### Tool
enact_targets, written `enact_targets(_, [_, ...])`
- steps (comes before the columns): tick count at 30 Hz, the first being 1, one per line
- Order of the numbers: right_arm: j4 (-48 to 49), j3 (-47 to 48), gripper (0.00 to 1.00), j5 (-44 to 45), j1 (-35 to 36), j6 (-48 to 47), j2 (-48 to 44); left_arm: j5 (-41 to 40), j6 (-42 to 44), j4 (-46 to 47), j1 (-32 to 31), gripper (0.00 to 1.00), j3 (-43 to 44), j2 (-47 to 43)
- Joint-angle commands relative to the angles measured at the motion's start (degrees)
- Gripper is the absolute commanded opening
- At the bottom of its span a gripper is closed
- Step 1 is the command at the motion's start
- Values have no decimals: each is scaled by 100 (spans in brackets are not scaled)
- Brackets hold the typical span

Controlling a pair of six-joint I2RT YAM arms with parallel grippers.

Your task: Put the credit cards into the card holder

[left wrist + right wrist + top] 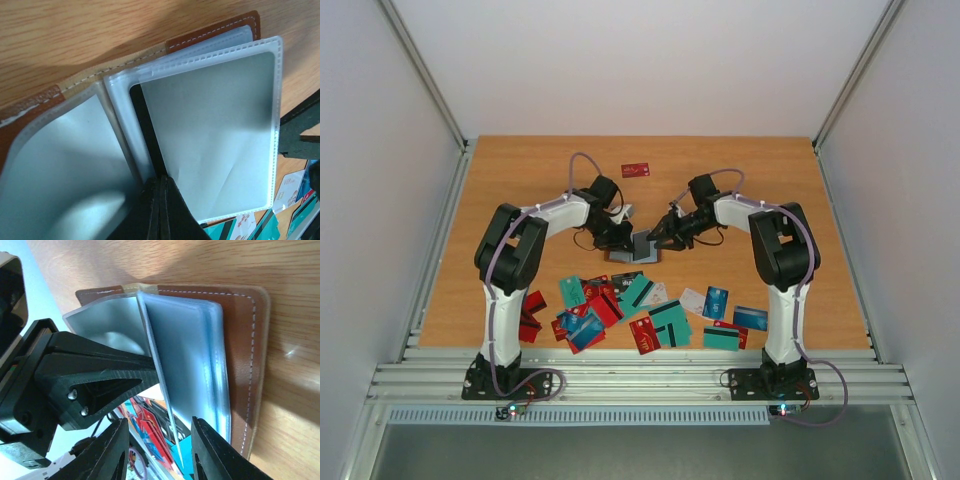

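The brown card holder (638, 248) lies open mid-table, its clear sleeves fanned up. My left gripper (623, 240) is shut, its tips against the middle of one upright sleeve (210, 130), and a black card edge (145, 130) runs along that sleeve into the jaws (161, 210). My right gripper (662, 237) is open, with its fingers (212, 450) on either side of the free edge of that standing sleeve (162, 390) and not touching it. The holder's brown cover (245, 340) lies flat on the wood. Several teal, red, blue and white credit cards (620, 305) lie scattered near the front.
One red card (635, 169) lies alone at the far side. The card pile (750, 318) spreads from the left arm's base (532, 315) to the right arm's base. White walls close in the wooden table (520, 180).
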Motion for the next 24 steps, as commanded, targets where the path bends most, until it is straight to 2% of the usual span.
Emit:
enact_targets(1, [-173,142,36,139,40,-138,128,-279,166,-245,-24,0,50,306])
enact_targets(15, [-255,395,34,99,339,-189,338,-233,164,-220,-24,0,32,270])
enact_targets(24, [-821,699,7,617,342,-323,437,-37,44,-273,-24,0,238,-1])
